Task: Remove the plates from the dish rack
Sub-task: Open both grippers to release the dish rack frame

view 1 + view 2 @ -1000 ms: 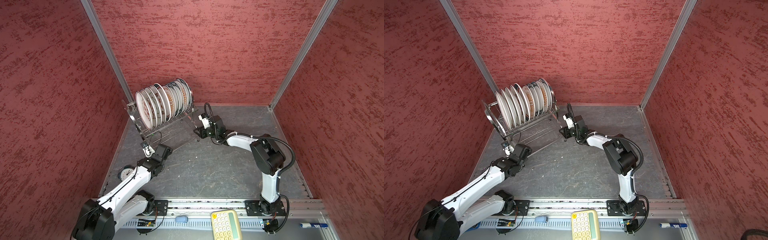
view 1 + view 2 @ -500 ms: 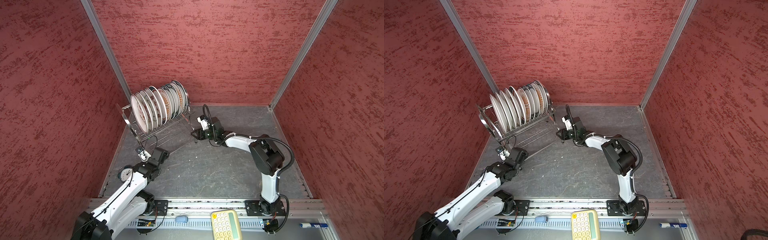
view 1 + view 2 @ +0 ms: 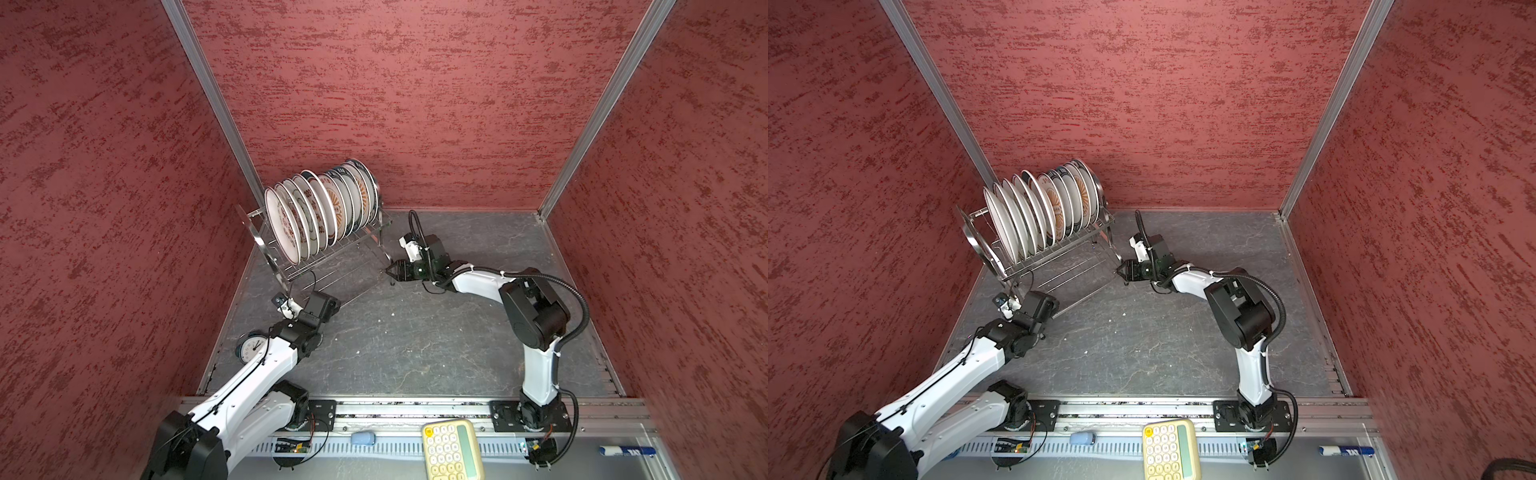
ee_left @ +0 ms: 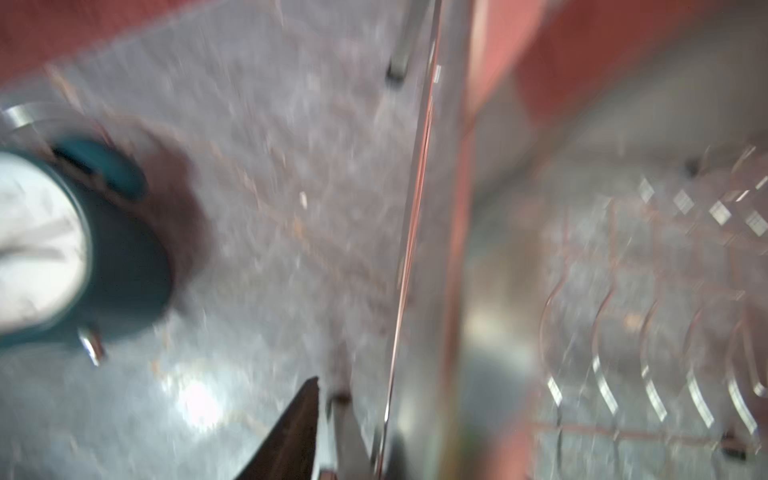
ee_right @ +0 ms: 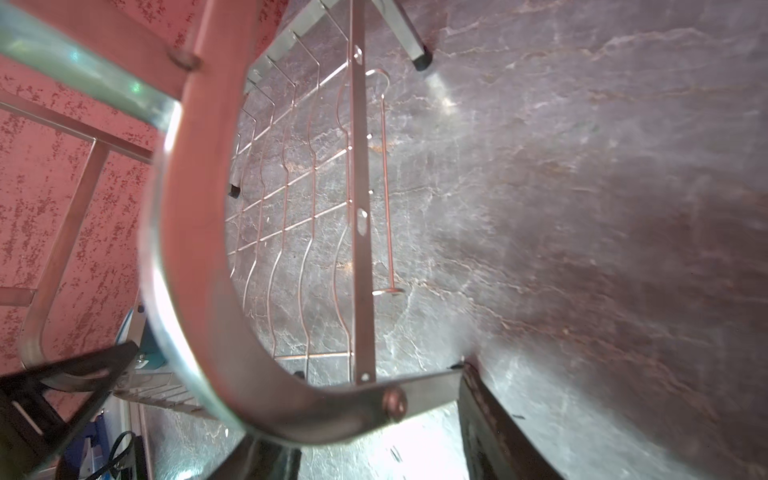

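The dish rack (image 3: 332,266) (image 3: 1059,266) stands at the back left near the wall corner. Several white plates (image 3: 320,212) (image 3: 1038,208) stand upright in its upper tier. My left gripper (image 3: 291,296) (image 3: 1013,300) sits low at the rack's near-left leg. In the blurred left wrist view one dark finger (image 4: 291,432) shows, with a strip of floor between it and the rack's tube (image 4: 432,249). My right gripper (image 3: 390,272) (image 3: 1121,270) is at the rack's right end. Its fingers (image 5: 498,432) stand wide apart on either side of the arched handle (image 5: 187,249), which passes between them.
A teal alarm clock (image 3: 252,348) (image 4: 62,249) stands by the left wall beside my left arm. A yellow calculator (image 3: 452,451), a small blue object (image 3: 363,438) and a marker (image 3: 627,451) lie on the front ledge. Red walls close in the back and sides.
The rack has shifted a little toward the left wall. Both grippers' jaws have spread apart at its ends, and my left arm has drawn back slightly.
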### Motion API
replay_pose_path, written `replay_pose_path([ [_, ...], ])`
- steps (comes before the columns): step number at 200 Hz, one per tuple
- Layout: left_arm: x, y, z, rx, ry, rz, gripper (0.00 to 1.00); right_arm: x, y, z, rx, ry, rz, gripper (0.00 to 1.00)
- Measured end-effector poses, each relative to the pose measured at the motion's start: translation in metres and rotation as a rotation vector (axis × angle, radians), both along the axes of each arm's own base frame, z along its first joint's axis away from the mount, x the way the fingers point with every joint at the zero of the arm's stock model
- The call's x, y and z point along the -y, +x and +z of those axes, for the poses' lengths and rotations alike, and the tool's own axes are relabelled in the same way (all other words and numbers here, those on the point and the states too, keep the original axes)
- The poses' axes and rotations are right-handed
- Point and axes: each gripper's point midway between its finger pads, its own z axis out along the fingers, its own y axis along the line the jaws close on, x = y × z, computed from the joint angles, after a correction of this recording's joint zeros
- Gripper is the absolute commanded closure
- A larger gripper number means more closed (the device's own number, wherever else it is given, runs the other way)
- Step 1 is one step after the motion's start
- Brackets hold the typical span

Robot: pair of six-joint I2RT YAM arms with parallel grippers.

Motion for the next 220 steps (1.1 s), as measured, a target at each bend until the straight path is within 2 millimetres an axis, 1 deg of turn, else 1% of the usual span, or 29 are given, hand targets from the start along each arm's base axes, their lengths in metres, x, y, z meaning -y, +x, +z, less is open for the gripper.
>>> replay_pose_path([
  [15, 0.003, -0.002, 0.0, -0.006, -0.013, -0.008, 0.41, 0.003, -0.001, -0.001, -0.012, -0.007, -0.003, 0.35],
  [34, 0.006, -0.007, 0.001, -0.011, -0.035, -0.019, 0.36, 0.006, -0.003, 0.007, -0.009, -0.007, -0.009, 0.31],
  [46, 0.007, -0.011, 0.003, -0.011, -0.048, -0.027, 0.32, 0.008, -0.003, 0.018, 0.006, 0.002, -0.011, 0.27],
  [76, 0.006, -0.023, 0.009, -0.019, -0.065, -0.04, 0.22, 0.009, -0.004, 0.047, 0.051, 0.034, -0.01, 0.26],
  [96, 0.002, -0.033, 0.012, -0.031, -0.066, -0.044, 0.19, 0.009, -0.005, 0.06, 0.074, 0.05, -0.009, 0.24],
  [108, 0.001, -0.038, 0.015, -0.034, -0.071, -0.047, 0.18, 0.01, -0.006, 0.063, 0.078, 0.052, -0.008, 0.22],
  [124, 0.001, -0.043, 0.021, -0.03, -0.09, -0.056, 0.17, 0.013, -0.011, 0.061, 0.073, 0.048, -0.009, 0.19],
  [143, 0.004, -0.049, 0.036, -0.007, -0.122, -0.076, 0.13, 0.017, -0.017, 0.06, 0.064, 0.044, -0.011, 0.13],
  [162, 0.009, -0.055, 0.051, 0.02, -0.155, -0.106, 0.11, 0.022, -0.023, 0.062, 0.061, 0.043, -0.017, 0.06],
  [171, 0.011, -0.058, 0.058, 0.03, -0.169, -0.12, 0.11, 0.024, -0.026, 0.065, 0.063, 0.044, -0.02, 0.01],
  [191, 0.016, -0.064, 0.068, 0.027, -0.196, -0.156, 0.08, 0.027, -0.028, 0.072, 0.074, 0.046, -0.027, 0.01],
  [220, 0.03, -0.07, 0.072, 0.005, -0.229, -0.222, 0.04, 0.034, -0.031, 0.08, 0.088, 0.04, -0.05, 0.01],
])
